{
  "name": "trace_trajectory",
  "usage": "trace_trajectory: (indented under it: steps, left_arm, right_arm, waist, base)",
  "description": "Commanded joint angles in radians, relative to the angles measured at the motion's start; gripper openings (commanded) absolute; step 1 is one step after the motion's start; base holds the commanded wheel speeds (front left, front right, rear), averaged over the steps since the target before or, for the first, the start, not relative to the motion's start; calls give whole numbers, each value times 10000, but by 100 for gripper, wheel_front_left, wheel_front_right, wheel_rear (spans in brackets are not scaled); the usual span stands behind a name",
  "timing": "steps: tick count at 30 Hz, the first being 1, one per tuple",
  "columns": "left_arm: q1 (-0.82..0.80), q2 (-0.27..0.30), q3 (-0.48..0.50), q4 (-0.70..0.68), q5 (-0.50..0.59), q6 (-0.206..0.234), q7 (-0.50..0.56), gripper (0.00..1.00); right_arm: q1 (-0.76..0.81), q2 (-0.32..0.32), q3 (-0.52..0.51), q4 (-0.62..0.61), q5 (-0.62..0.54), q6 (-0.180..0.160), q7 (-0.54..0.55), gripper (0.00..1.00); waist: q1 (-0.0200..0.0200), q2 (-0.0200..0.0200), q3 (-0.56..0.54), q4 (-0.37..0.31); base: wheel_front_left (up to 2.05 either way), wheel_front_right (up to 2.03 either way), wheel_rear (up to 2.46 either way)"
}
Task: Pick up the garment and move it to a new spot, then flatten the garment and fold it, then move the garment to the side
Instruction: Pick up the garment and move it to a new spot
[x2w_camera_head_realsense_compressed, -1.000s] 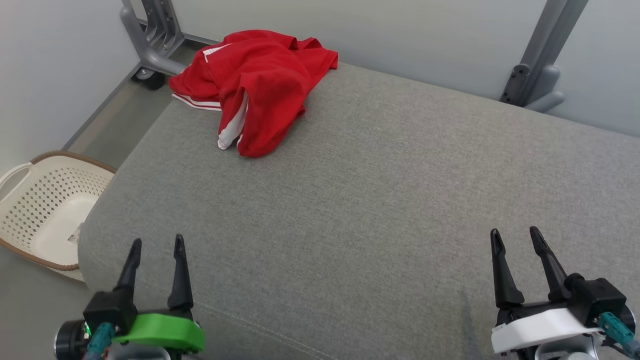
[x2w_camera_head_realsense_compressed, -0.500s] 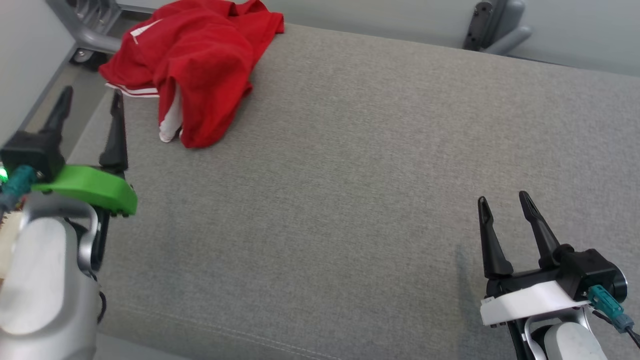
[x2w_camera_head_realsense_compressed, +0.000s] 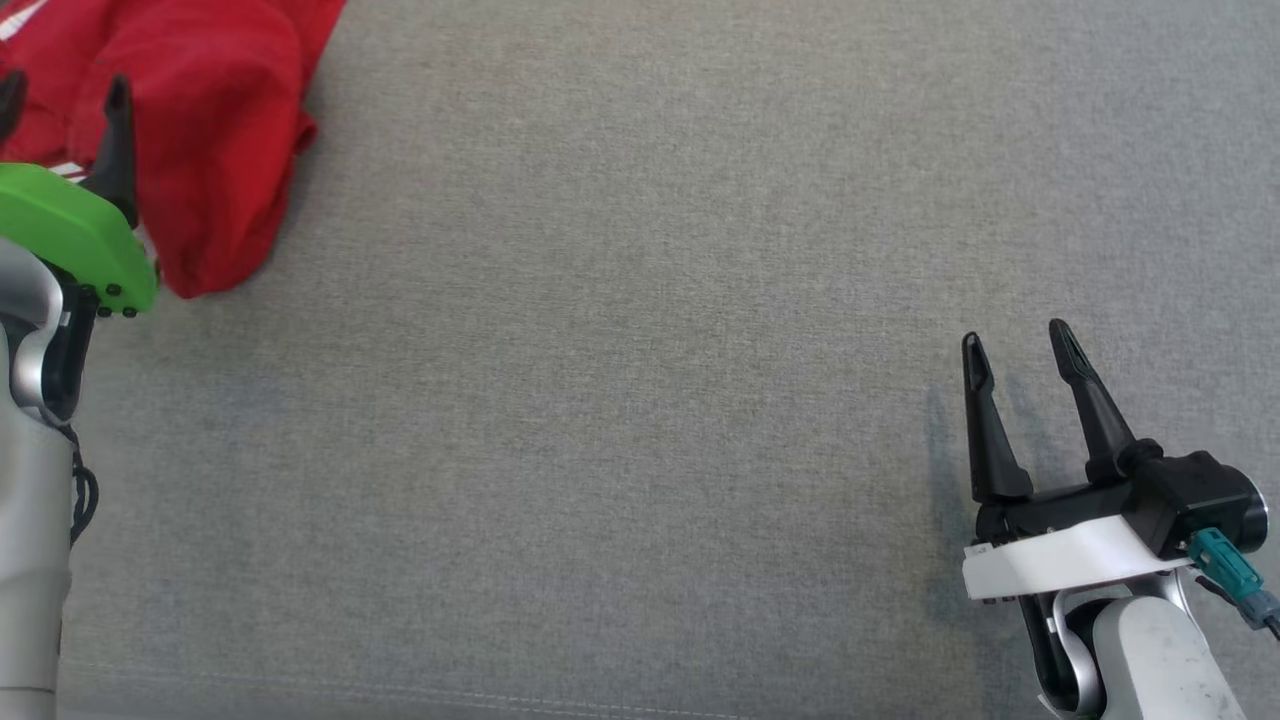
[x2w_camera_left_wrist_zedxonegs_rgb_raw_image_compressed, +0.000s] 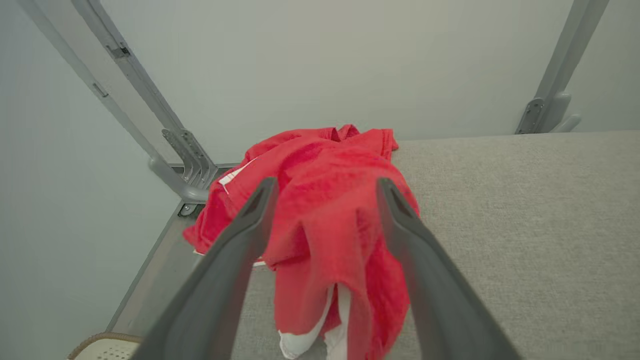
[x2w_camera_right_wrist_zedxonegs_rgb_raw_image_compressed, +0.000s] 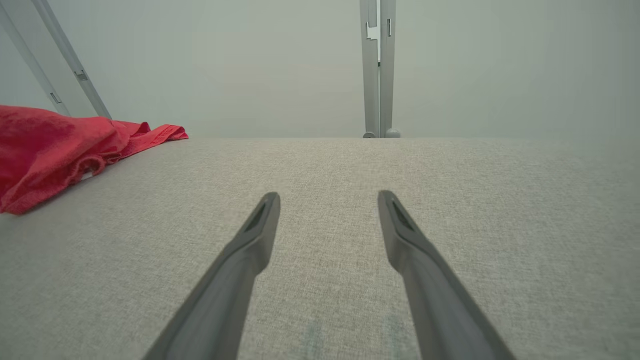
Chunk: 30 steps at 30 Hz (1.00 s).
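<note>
Red garment (x2w_camera_head_realsense_compressed: 215, 140), one; grey cushion (x2w_camera_head_realsense_compressed: 640, 420), one.

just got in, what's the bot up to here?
The robot is at the first step, the pick-up. Its left gripper is lined up on the crumpled red garment at the far left end of the grey cushion, jaws open, nothing gripped yet. The right gripper hovers open over bare cushion, well apart from the garment. No flattening or folding done.

Crumpled red garment (x2w_camera_left_wrist_zedxonegs_rgb_raw_image_compressed: 325, 220), white trim, heaped
</note>
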Motion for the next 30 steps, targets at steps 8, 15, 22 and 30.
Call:
trace_trajectory:
  steps: [8,15,22,30]
  left_arm:
    - [-224,423,122,1116,-108,348,320,100]
    - [-341,141,177,1679,-357,492,128,33]
    - [-501,1,143,1828,-386,509,-435,0]
    - [-832,-253,-271,1241,-325,287,-823,0]
  right_arm:
    - [-409,-32,-38,-61,-142,1,-35,100]
    - [-566,-32,117,-61,-212,1,-35,100]
    - [-473,-32,185,20,-135,1,-35,100]
    - [-154,-31,133,222,214,1,-35,100]
  waist:
    - [0,0,896,-540]
    - [0,0,869,-469]
    - [0,0,516,-544]
    - [0,0,-634,-824]
  base:
    - [0,0,0]
    - [0,0,0]
    - [0,0,0]
    - [0,0,0]
